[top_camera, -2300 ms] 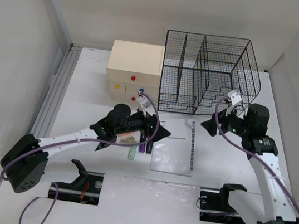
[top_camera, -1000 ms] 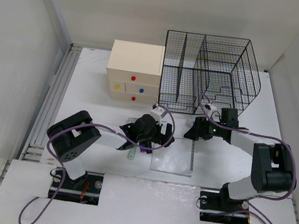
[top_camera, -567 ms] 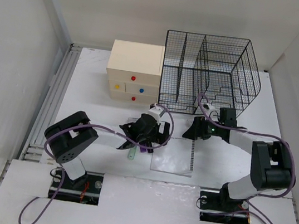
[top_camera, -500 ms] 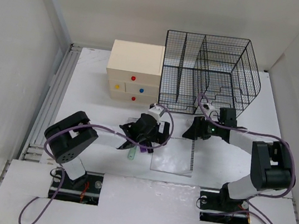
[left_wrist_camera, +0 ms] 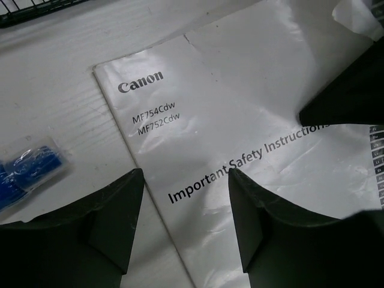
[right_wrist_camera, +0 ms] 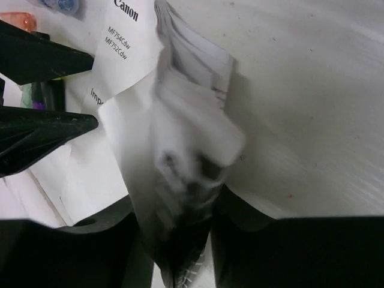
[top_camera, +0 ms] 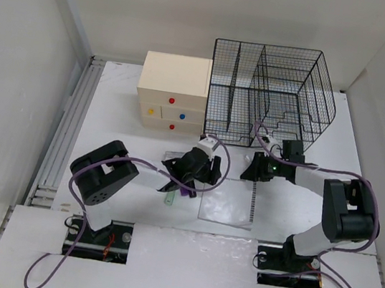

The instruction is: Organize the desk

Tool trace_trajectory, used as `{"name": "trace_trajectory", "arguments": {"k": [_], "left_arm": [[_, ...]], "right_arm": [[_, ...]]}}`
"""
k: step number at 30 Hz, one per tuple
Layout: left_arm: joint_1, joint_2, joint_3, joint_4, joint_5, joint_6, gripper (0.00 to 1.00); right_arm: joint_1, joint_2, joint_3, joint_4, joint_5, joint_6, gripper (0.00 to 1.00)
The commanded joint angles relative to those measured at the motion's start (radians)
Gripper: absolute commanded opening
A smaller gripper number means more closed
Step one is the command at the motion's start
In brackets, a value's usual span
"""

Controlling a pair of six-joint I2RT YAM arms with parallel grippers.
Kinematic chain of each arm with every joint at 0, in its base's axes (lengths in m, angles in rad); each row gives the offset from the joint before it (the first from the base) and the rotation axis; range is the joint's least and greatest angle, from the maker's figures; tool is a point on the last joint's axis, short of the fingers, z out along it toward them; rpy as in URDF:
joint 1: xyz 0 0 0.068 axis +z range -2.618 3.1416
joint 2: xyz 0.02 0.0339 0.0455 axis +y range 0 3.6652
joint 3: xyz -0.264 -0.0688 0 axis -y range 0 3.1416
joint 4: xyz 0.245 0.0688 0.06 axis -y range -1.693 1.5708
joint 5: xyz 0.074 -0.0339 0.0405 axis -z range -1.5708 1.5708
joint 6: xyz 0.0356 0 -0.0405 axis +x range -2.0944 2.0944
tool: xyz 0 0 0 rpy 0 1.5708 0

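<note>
Both pincers narrowed and we saw the booklet [top_camera: 227, 201] slide on the desk [top_camera: 122, 126], which stretched out below the wire rack [top_camera: 273, 91]. We read the right pincer [right_wrist_camera: 174, 210] as pinched on the booklet's lifted rack-side edge. The left pincer [left_wrist_camera: 185, 174] was half-open over the booklet, holding nothing. Lift pending, we judged.

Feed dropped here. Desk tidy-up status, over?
Left end effector open, straddling booklet edge. Right end effector pinching its pages. Booklet on desk, outside rack. Markers beside left end effector.
</note>
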Motion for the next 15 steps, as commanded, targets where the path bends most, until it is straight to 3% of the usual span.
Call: {"name": "trace_trajectory", "arguments": {"k": [1,3,4,7,12,13,15], "left_arm": [[-0.042,0.058,0.021,-0.069,0.140,-0.007,0.54],[-0.042,0.068,0.031,-0.069,0.140,-0.007,0.53],[-0.042,0.068,0.031,-0.069,0.140,-0.007,0.53],[-0.042,0.046,0.031,-0.069,0.129,-0.007,0.58],[-0.042,-0.065,0.008,-0.069,0.119,-0.007,0.83],[-0.042,-0.092,0.008,-0.079,0.119,-0.007,1.00],[-0.042,-0.151,-0.002,-0.111,0.119,-0.007,1.00]], "right_arm": [[0.015,0.012,0.005,-0.008,-0.061,-0.003,0.37],[0.015,0.012,0.005,-0.008,-0.082,-0.012,0.28],[0.015,-0.003,0.005,-0.008,-0.091,-0.013,0.15],[0.015,-0.051,0.014,-0.008,-0.092,-0.022,0.00],[0.015,-0.198,0.060,-0.037,-0.110,-0.063,0.00],[0.015,-0.223,0.074,-0.076,-0.095,-0.084,0.00],[0.015,-0.294,0.128,-0.135,-0.066,-0.161,0.00]]}}
